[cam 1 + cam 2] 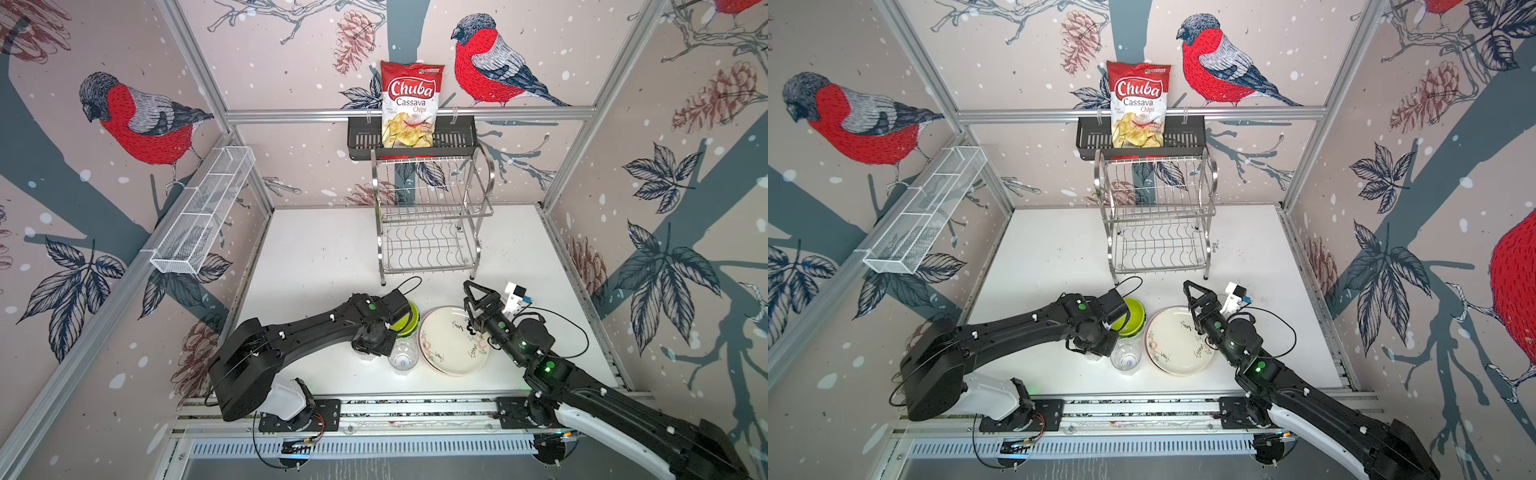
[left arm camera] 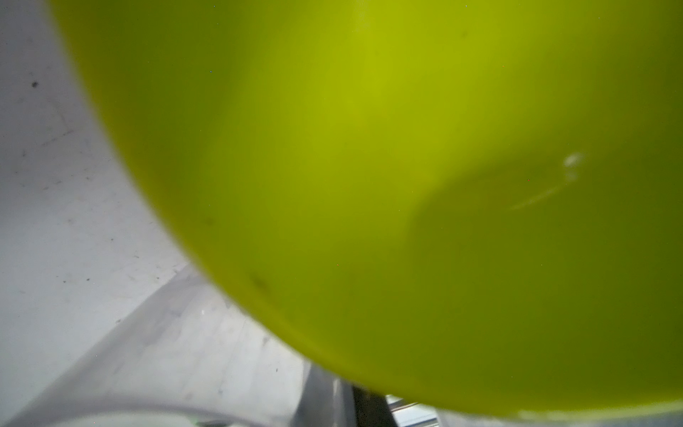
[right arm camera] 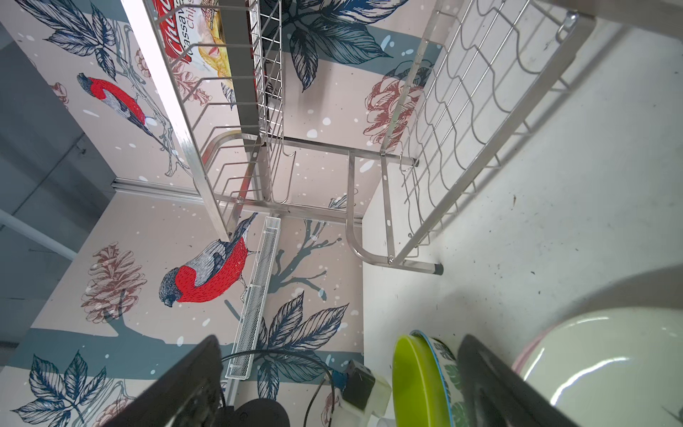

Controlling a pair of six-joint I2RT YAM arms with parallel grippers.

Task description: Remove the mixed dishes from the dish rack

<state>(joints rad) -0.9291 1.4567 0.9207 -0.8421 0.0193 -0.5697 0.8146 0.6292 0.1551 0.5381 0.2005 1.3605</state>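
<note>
Standing bare at the table's twelve o'clock, the dish rack [image 1: 432,216] faces the cream plate [image 1: 449,345], which tops a stack at five o'clock. The right gripper [image 1: 481,291] hangs spread wide and empty over the plate's far rim. At the plate's nine o'clock, the left gripper [image 1: 395,322] is clenched by the lime bowl [image 1: 412,318]; what it grips, if anything, is unclear. A tumbler [image 1: 403,358] stands at six o'clock.

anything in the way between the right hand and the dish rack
Nothing visible is in the way. The open right hand hangs by the far rim of the cream plate. Only bare table lies between it and the dish rack, and both tiers of the rack look empty.
</note>
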